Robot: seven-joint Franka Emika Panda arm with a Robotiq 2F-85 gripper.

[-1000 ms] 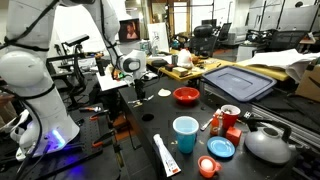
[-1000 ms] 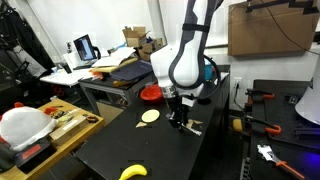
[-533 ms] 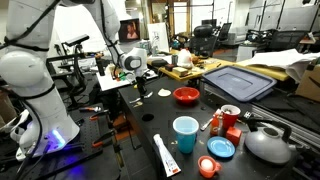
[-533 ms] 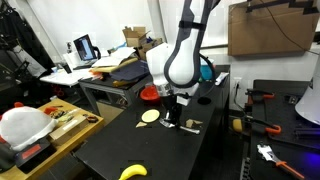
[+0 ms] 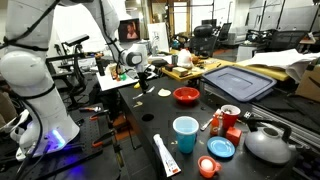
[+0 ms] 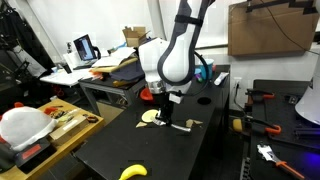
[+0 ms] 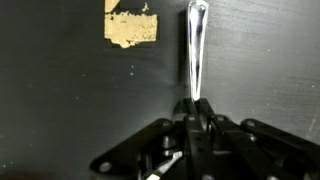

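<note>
In the wrist view my gripper (image 7: 193, 112) is shut on the middle of a slim shiny metal utensil (image 7: 196, 45), which sticks straight out ahead over the black table top (image 7: 60, 100). A ragged tan patch (image 7: 131, 27) lies on the table to the utensil's left. In both exterior views the gripper (image 6: 161, 112) (image 5: 141, 82) points down, close over the black table. The utensil (image 6: 186, 124) reaches out low from the fingers. A pale yellow slice (image 6: 149, 117) lies right beside the gripper. I cannot tell whether the utensil's far end touches the table.
A red bowl (image 5: 186, 96), a blue cup (image 5: 185, 133), a white tube (image 5: 166, 155), a blue lid (image 5: 221, 148), a red cup (image 5: 230, 117) and a grey kettle (image 5: 268, 143) stand on the table. A banana (image 6: 132, 172) lies near the front edge.
The jaws have closed on the utensil. In the exterior views the arm and gripper have risen a little and shifted sideways toward the yellow slice, with the utensil held in the jaws.
</note>
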